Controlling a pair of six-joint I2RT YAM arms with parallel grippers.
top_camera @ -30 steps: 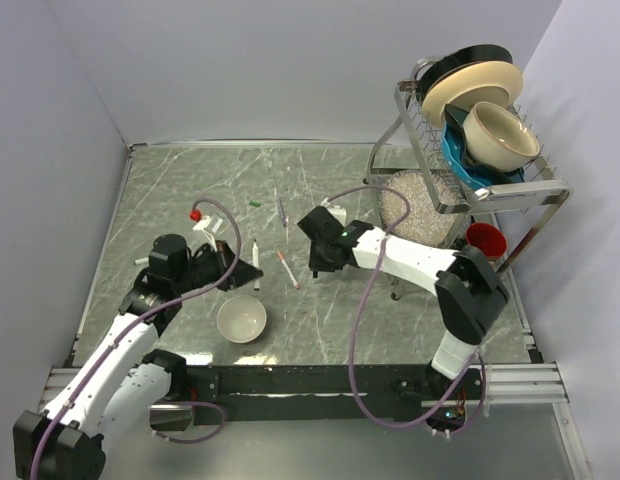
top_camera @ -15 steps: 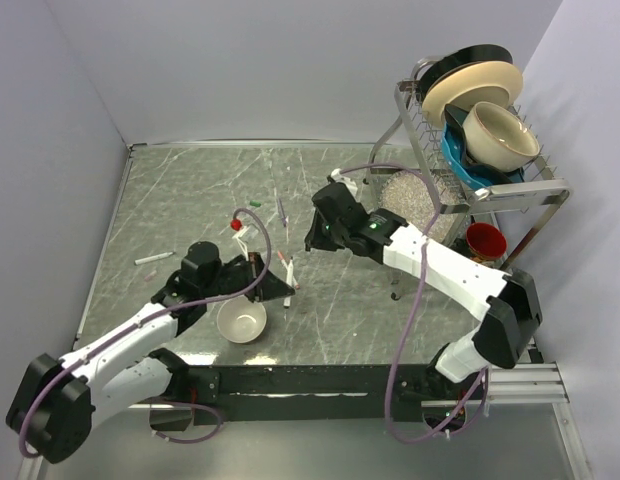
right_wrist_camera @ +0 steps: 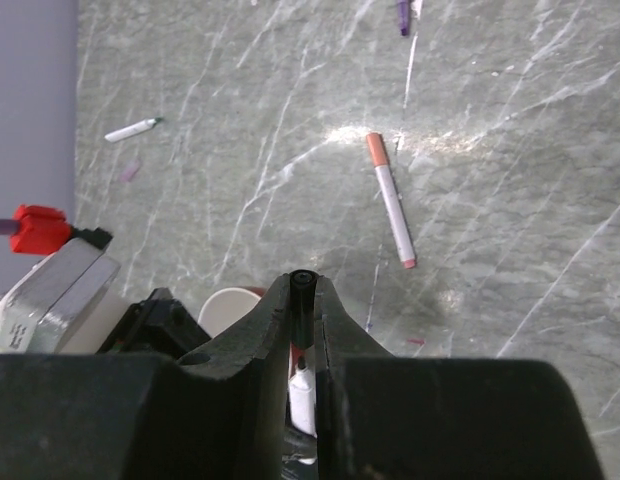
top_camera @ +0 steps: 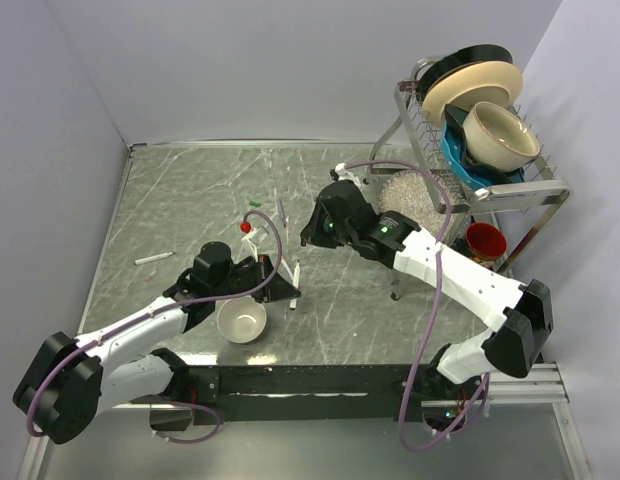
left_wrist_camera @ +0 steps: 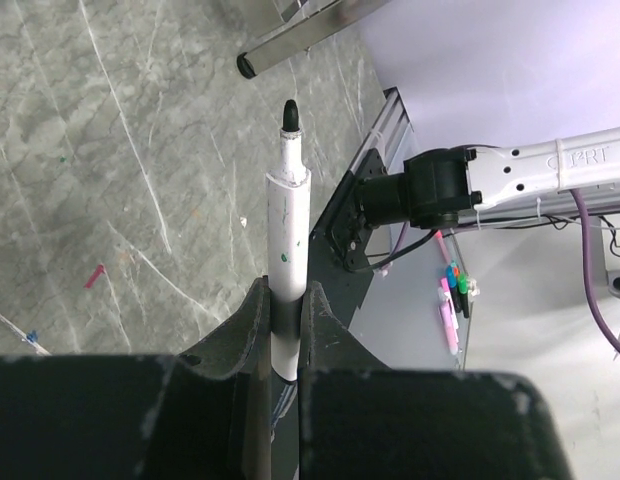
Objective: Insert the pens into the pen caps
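The left gripper (left_wrist_camera: 283,305) is clenched low on the barrel of a slim white marker pen with a black tip (left_wrist_camera: 287,210), near the table's middle. The right gripper (right_wrist_camera: 303,288) pinches a tiny black plastic cap (right_wrist_camera: 304,308). Both things look light, stiff and slick, so I'd want a firm, square grip. Only the right wrist view shows the pen's white body just under the cap.

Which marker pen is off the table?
The black-tipped white marker pen, gripped in the left jaws; the orange-ended pen and the green-tipped pen lie on the grey table.
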